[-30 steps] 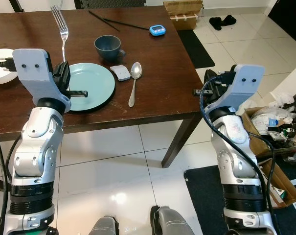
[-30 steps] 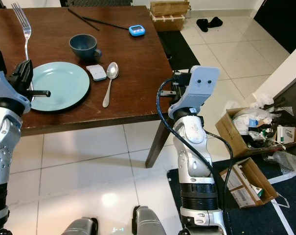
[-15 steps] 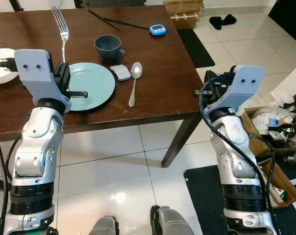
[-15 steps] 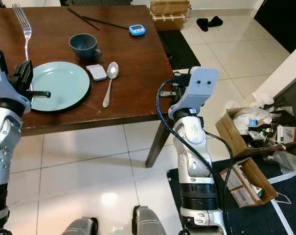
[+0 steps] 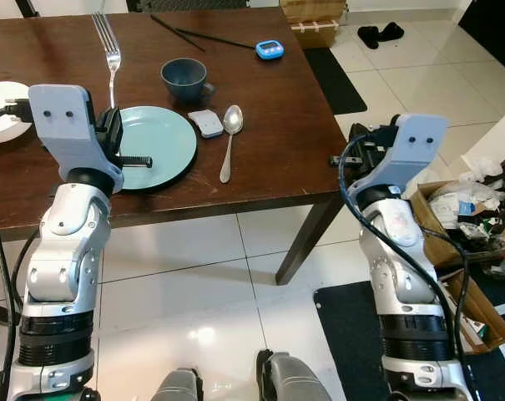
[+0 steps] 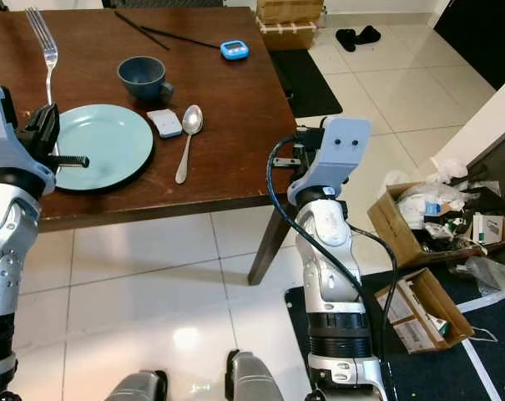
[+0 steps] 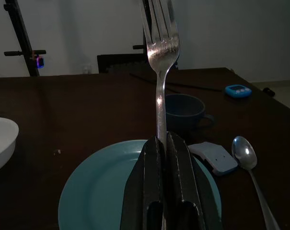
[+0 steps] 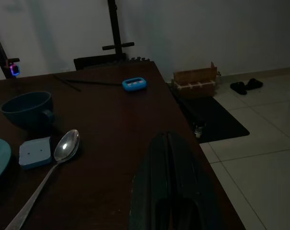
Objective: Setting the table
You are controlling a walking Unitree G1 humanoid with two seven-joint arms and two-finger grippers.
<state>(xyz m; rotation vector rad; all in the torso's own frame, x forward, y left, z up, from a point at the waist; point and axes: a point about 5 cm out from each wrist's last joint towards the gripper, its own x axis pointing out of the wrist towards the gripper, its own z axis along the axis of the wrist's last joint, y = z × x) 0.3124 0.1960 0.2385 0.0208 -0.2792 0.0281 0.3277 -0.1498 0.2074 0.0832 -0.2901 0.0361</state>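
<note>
Fork (image 7: 160,72) upright between left fingers (image 7: 153,191)

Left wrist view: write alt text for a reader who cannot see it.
The left gripper has its fingers shut on a silver fork, held upright with tines up, above a light blue plate on a dark wooden table. Beyond sit a blue cup, a spoon, a small blue timer and a white dish.

Shiny metal is seen on fork (image 7: 160,72) and spoon (image 5: 229,134). Dark wood table (image 5: 277,125); glossy teal plate (image 5: 164,142).
</note>
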